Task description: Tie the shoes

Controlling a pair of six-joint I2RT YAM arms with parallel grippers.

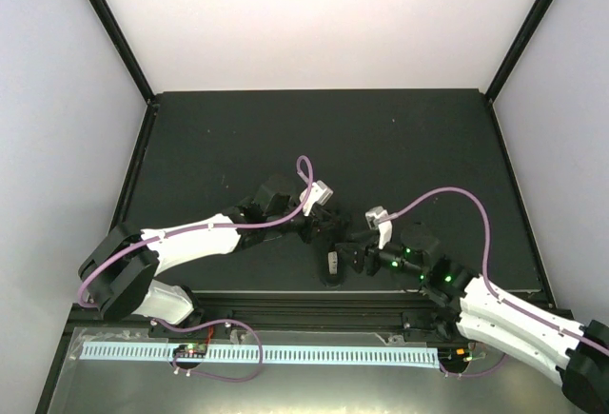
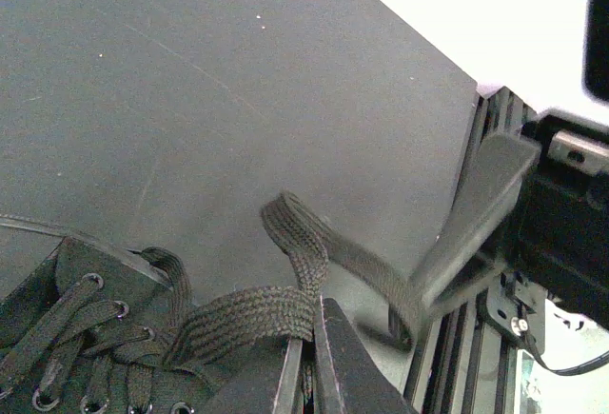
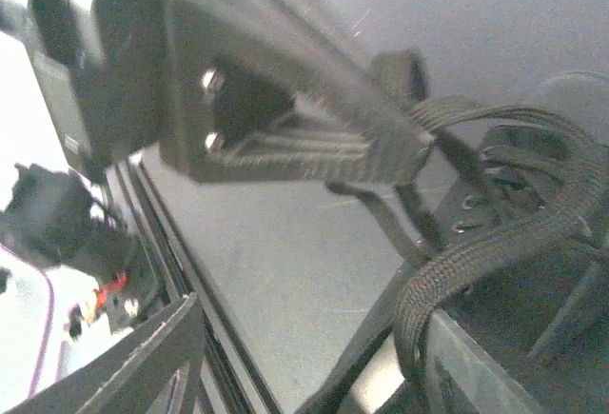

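We found the left arm (image 1: 190,238) reaching in from the left across the black table (image 1: 238,138), with a purple cable (image 1: 303,171) looping up behind its wrist. The left gripper (image 2: 306,376) was fully closed, its jaws pinching a flat black lace (image 2: 247,314) just short of a loop (image 2: 290,233) that rose beyond the fingertips.

Just right of that gripper, near the table's front edge and about midway across, lay the black shoe (image 1: 333,266). A small pale patch (image 1: 332,262) showed on the insole inside its opening. The left wrist view showed the laced eyelets (image 2: 92,281) at lower left.

The right gripper (image 1: 360,260) stood against the shoe's right side, jaws parted wide and clamped on nothing. A length of lace lay draped over one of its fingers (image 3: 476,366). In the right wrist view the left gripper's body filled the upper frame and hid where the laces met.

The right arm (image 1: 514,319), showing green lights (image 1: 390,262), ran back to the lower right. A black rail (image 1: 304,305) and a pale slotted strip (image 1: 257,352) ran along the near edge.
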